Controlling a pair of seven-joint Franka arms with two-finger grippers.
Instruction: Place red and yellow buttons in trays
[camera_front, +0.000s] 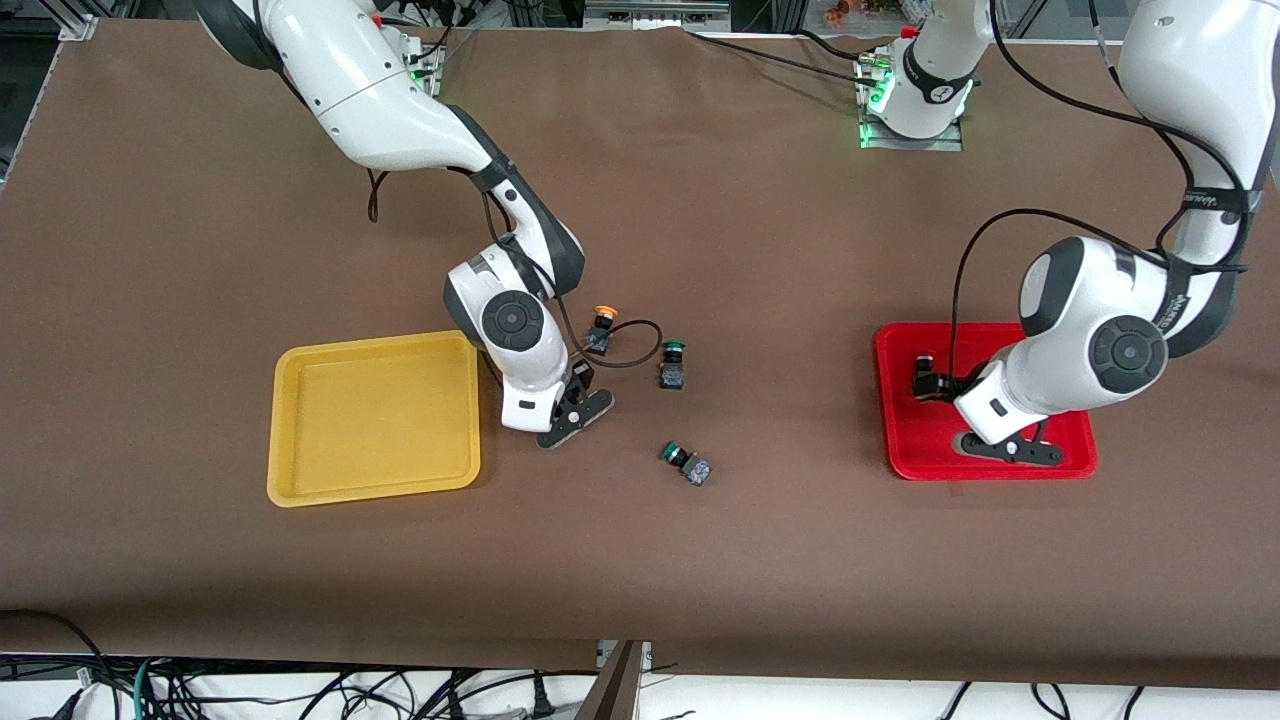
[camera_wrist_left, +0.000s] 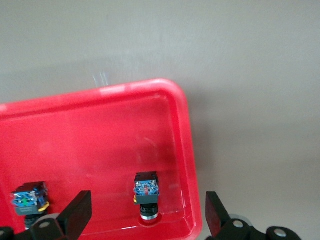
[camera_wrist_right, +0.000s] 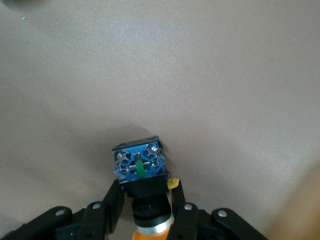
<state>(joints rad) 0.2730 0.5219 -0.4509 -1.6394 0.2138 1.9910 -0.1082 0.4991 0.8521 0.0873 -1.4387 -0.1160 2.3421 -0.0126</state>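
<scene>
Two pincers differ: left pincer (camera_wrist_left: 145, 220) gapes over the red tray (camera_wrist_left: 182, 130), while right pincer (camera_wrist_right: 145, 207) closes on the light, rigid yellow button (camera_wrist_right: 142, 175) at its neck.

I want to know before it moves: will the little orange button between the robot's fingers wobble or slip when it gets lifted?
Probably a little. The right tool is closing on the orange button at its narrow neck, with the blocky blue-backed body sticking out past the fingers, so it might tilt. It looks hard and stiff, so it shouldn't bend. The shiny metal ring could be slippery.
</scene>
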